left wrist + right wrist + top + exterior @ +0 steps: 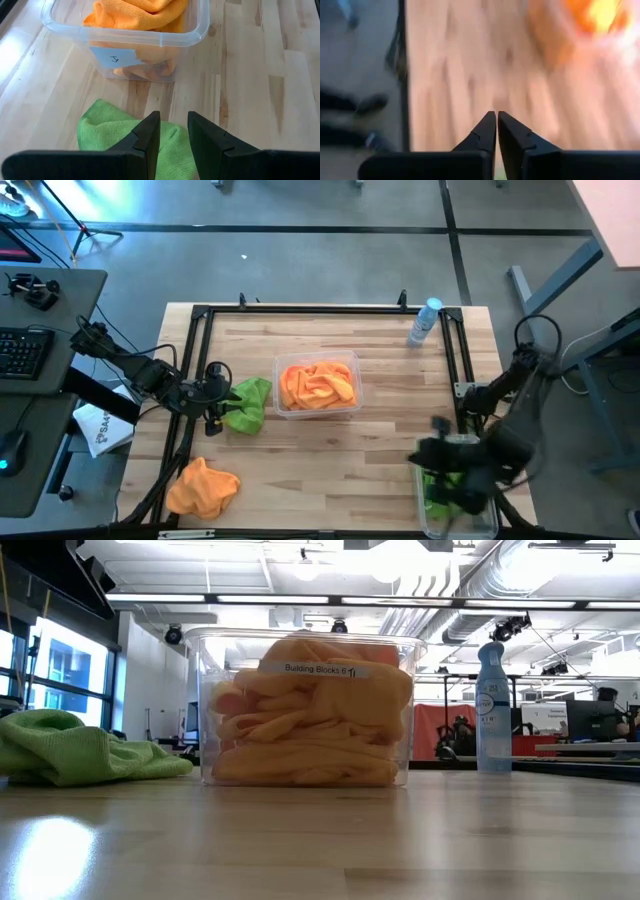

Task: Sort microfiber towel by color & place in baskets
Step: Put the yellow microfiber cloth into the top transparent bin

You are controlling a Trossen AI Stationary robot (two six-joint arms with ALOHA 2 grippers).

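Note:
A clear basket (pixel 283 408) at the table's middle is filled with orange microfiber towels (pixel 318 386). Just left of it a green towel (pixel 247 404) lies crumpled on the wood. My left gripper (pixel 174 131) hangs part open well above that towel, touching nothing. A loose orange towel (pixel 201 488) lies at the near left corner. A second clear basket (pixel 424 518) at the near right corner holds a green towel (pixel 437 492). My right gripper (pixel 496 125) is raised above that basket, shut, with nothing between its fingers; its arm shows blurred in the high view.
A spray bottle with a blue cap (pixel 425 321) stands at the far right, inside the black frame (pixel 300 310) that runs round the table. Bare wood lies between the two baskets. A desk with a keyboard (pixel 22 352) stands off the left side.

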